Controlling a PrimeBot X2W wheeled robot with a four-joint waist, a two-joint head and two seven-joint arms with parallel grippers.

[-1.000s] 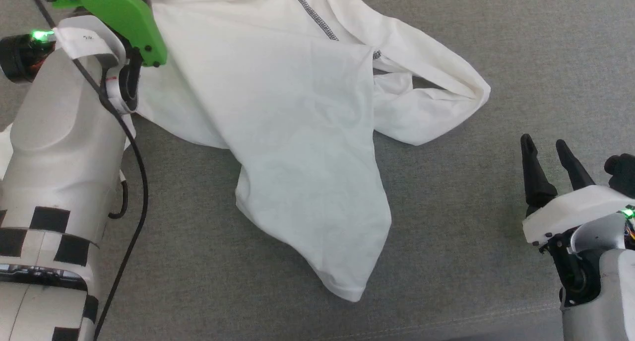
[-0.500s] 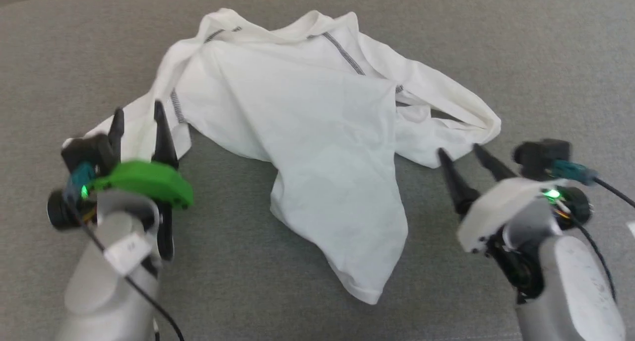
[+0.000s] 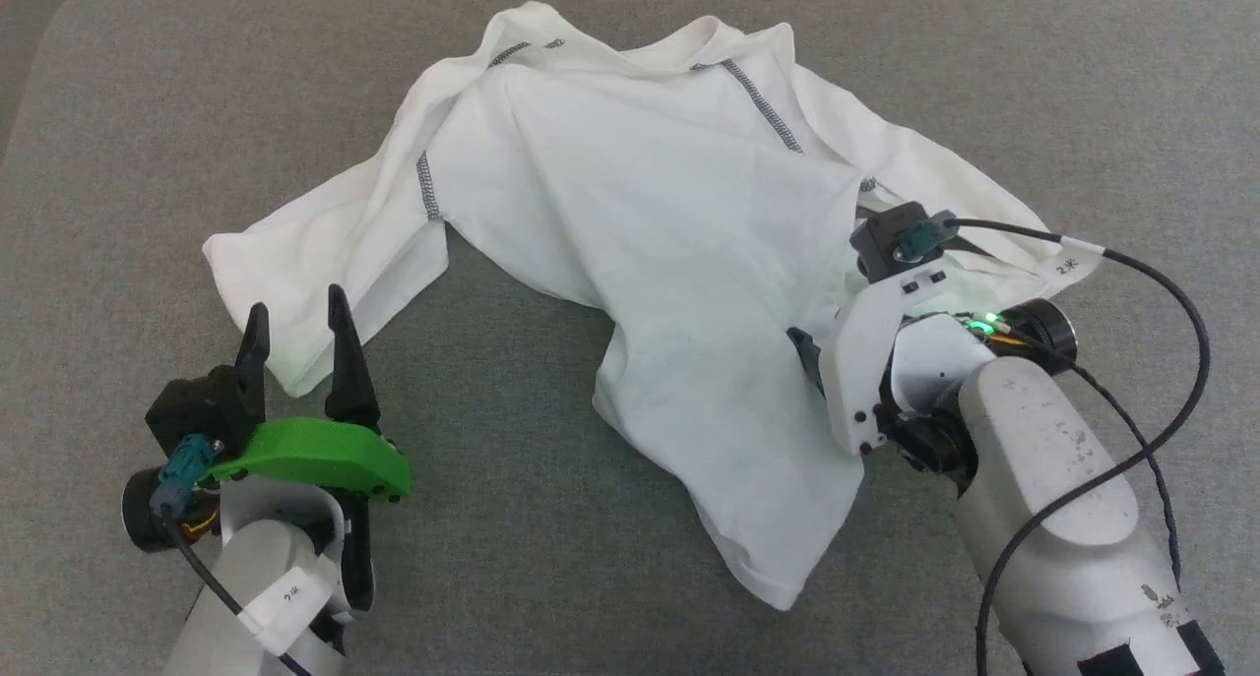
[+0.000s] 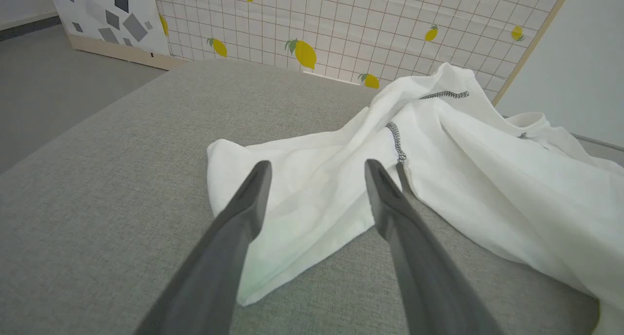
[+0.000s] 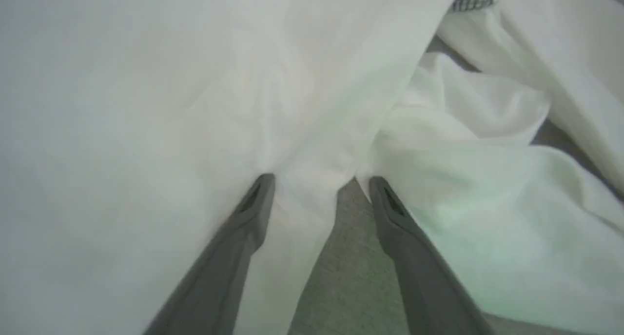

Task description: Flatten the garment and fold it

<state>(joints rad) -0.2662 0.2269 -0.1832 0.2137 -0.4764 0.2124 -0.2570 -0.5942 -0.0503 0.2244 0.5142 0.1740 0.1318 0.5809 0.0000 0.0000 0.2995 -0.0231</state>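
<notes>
**Spotter:** Where's the garment sitting?

**Operator:** I've got the garment (image 3: 669, 233) lying loose and creased on the grey cushion (image 3: 1083, 86), with its neck (image 3: 640, 51) on the far side from me. It isn't flat at all.

**Spotter:** Take me across it, left side first.

**Operator:** My left gripper (image 3: 297, 302) is at the near end of the garment's left sleeve (image 3: 315, 243). Its fingers are spread wide with nothing between them. On the left wrist view the two fingers frame the cuff, but I can't tell whether the tips are touching the cloth.

**Spotter:** And further along?

**Operator:** Dark zigzag stitching (image 3: 425, 186) runs down where that sleeve joins the body. From there the body panel drops toward me and narrows to a hem corner (image 3: 778, 578), the garment's nearest point.

**Spotter:** The right claw?

**Operator:** My right gripper (image 5: 321, 179) is down at the garment's right edge, jaws apart and pinching nothing. One finger lies over the smooth body panel and the other sits against a bunched fold. A strip of bare cushion shows between them.

**Spotter:** Anything beyond that?

**Operator:** The right sleeve (image 3: 984, 204) is doubled back just past my wrist. My wrist cable (image 3: 1162, 292) loops out beyond the garment's right side.
</notes>
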